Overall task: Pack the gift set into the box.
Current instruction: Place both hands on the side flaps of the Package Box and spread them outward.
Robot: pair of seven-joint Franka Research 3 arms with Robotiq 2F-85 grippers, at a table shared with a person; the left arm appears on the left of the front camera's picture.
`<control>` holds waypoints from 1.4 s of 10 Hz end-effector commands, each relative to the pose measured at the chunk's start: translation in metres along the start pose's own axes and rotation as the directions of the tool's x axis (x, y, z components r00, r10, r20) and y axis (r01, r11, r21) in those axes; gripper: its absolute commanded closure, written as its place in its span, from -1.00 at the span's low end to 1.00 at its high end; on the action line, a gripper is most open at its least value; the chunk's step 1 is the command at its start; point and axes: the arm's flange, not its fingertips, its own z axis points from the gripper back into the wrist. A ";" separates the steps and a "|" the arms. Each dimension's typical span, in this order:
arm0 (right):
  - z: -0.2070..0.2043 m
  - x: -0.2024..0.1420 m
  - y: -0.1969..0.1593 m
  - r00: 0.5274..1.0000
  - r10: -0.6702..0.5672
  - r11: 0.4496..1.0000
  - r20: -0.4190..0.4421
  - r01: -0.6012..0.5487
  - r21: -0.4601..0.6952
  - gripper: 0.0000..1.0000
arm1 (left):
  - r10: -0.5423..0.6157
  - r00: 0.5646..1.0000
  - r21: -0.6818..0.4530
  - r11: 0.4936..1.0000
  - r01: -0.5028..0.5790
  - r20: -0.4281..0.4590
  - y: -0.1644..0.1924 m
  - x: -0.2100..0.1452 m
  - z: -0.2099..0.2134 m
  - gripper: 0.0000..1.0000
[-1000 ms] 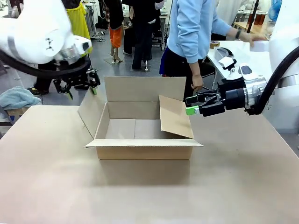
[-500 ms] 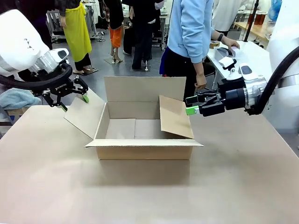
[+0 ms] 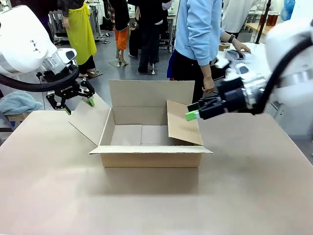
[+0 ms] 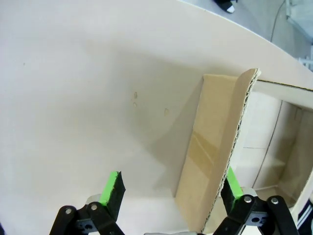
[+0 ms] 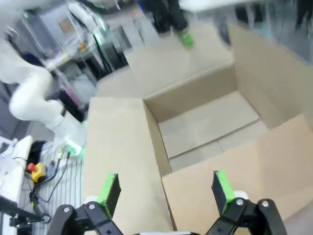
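Observation:
The box (image 3: 151, 155) stands open in the middle of the table, its inside (image 5: 210, 127) bare. Its left flap (image 3: 90, 122) is splayed outward, and its right flap (image 3: 183, 122) leans in over the opening. My left gripper (image 3: 76, 100) hovers open above the left flap's outer edge. In the left wrist view that flap (image 4: 210, 156) rises between the open fingers of the left gripper (image 4: 172, 186), close to one green pad (image 4: 232, 182). Open too, my right gripper (image 3: 191, 115) is at the right flap's upper edge (image 5: 244, 171), its own view (image 5: 164, 191) blurred. The gift set is out of view.
A person in a light blue top (image 3: 200, 29) stands behind the box, one hand reaching to a side table (image 3: 244, 51) at the back right. The tabletop (image 3: 156, 205) is bare in front of the box and to both sides.
The left flap swung from upright to splayed outward as my left gripper dropped beside it, then rose slightly. My right gripper has shifted left to the right flap's top edge.

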 end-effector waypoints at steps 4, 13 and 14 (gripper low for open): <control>-0.092 0.164 0.031 0.613 -0.390 0.905 -0.687 0.117 -0.409 -1.00 | 0.010 1.000 0.012 1.000 -0.010 0.013 0.000 -0.001 0.001 -1.00; -0.132 0.141 0.038 0.666 -0.725 0.394 -0.176 0.190 -0.899 -1.00 | 0.010 1.000 0.012 1.000 -0.010 0.013 0.000 -0.001 0.001 -1.00; -0.143 0.141 0.029 0.682 -0.731 0.268 0.000 0.287 -0.920 -1.00 | 0.010 1.000 0.012 1.000 -0.010 0.013 0.000 -0.001 0.001 -1.00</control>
